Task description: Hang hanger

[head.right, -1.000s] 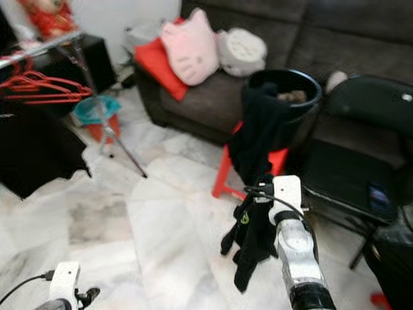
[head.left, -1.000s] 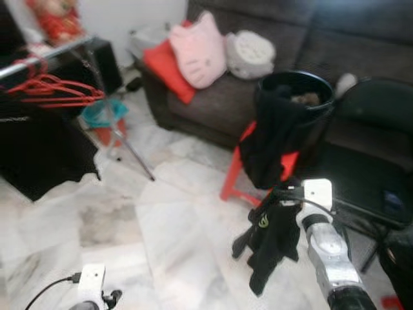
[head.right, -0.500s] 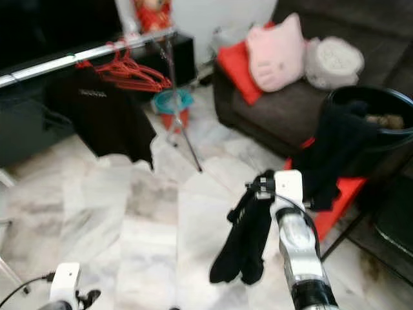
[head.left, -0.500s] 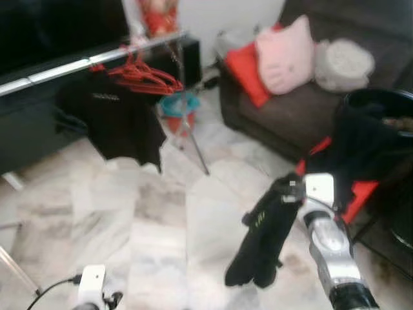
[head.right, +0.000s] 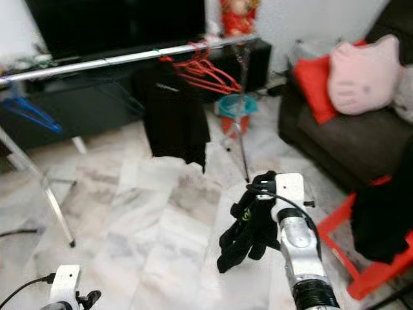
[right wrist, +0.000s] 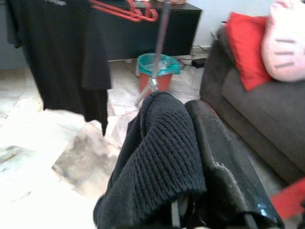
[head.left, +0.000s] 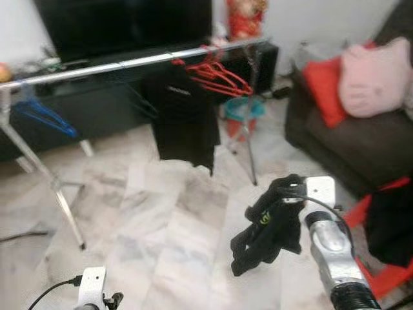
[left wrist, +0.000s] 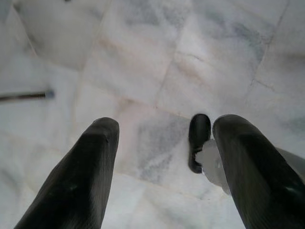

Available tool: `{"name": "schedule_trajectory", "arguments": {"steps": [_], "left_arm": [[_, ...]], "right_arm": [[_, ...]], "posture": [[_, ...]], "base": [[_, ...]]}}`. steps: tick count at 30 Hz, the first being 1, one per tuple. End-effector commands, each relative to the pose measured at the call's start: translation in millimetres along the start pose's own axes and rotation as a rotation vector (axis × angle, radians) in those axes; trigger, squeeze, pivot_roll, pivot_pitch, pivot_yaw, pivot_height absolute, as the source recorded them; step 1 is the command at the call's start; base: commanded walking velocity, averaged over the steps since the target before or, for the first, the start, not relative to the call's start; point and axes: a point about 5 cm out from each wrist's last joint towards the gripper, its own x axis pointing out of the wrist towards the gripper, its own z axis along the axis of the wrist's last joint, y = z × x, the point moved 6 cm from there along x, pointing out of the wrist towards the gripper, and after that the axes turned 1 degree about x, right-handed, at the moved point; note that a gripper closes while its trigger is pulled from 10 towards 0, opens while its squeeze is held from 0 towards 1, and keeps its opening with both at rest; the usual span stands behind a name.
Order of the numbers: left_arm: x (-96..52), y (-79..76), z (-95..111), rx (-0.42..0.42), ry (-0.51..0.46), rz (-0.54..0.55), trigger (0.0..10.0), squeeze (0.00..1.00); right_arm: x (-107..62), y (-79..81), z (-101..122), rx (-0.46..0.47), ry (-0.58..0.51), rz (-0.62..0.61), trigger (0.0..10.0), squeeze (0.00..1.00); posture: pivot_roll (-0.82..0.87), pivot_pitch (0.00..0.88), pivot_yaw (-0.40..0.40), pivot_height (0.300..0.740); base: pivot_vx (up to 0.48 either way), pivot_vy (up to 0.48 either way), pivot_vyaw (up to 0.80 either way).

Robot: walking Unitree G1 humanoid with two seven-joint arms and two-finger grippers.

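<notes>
Hangers: blue one [head.left: 44, 117] at the rail's [head.left: 129, 63] left end, red ones [head.left: 216, 76] near its right end beside a hung black shirt [head.left: 184, 116], all well beyond both grippers. Left gripper [left wrist: 162, 157] hangs low, fingers [left wrist: 81, 176] spread wide over bare floor [head.left: 161, 226]. Right gripper [right wrist: 190, 157] is clamped on a black garment [head.left: 268, 223] draped over its fingers.

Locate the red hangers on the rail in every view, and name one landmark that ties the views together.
Left eye view: red hangers on the rail, upper middle.
Right eye view: upper middle, above the hanging black shirt.
Right wrist view: at the top edge, beyond the black garment in the right gripper.
Left wrist view: floor between the left gripper's fingers.
Shared landmark: the teal bucket.
</notes>
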Motion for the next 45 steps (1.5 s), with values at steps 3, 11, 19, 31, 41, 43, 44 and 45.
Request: {"name": "schedule_trajectory", "arguments": {"steps": [3,11,19,31,41,43,44,45], "left_arm": [[0.2,-0.8,-1,-0.006,0.007,0.0,10.0,0.0],[0.9,-2.0,2,-0.006,0.001,-0.002,10.0,0.0],[1.1,0.5,6,-0.002,-0.004,0.001,10.0,0.0],[1.5,0.4,9,0.024,-0.004,-0.009,10.0,0.0],[1.8,-1.0,9,0.057,0.002,-0.017,10.0,0.0],[1.8,-1.1,9,0.058,0.002,-0.018,10.0,0.0],[1.8,-1.0,9,0.058,0.002,-0.018,10.0,0.0],[1.8,-0.9,9,0.06,0.003,-0.017,10.0,0.0]], "right_arm": [[5.5,0.6,15,0.006,-0.046,0.003,10.0,0.0],[7.2,0.2,18,0.005,-0.047,0.002,10.0,0.0],[7.8,-0.4,18,0.013,-0.046,-0.009,10.0,0.0],[8.9,-4.9,20,0.052,-0.047,-0.044,10.0,0.0],[10.2,-0.7,27,0.034,-0.075,-0.031,10.0,0.0],[9.9,1.5,29,0.024,-0.085,-0.018,10.0,0.0],[9.8,2.2,30,0.019,-0.085,-0.015,10.0,0.0],[9.7,2.8,29,0.014,-0.084,-0.012,10.0,0.0]], "posture": [[0.05,0.0,-0.027,0.74],[0.06,0.0,-0.031,0.74],[0.06,0.0,-0.019,0.74],[0.06,0.0,-0.014,0.74],[0.06,0.0,-0.018,0.74],[0.06,0.0,-0.018,0.74],[0.06,0.0,-0.017,0.74],[0.06,0.0,-0.018,0.74]], "base": [[0.0,0.0,0.7],[0.0,0.0,0.66],[0.0,0.0,0.61],[0.0,0.0,0.0],[0.0,-0.132,0.0],[0.0,-0.319,0.0],[0.0,-0.394,0.6],[0.0,-0.431,0.8]]}}
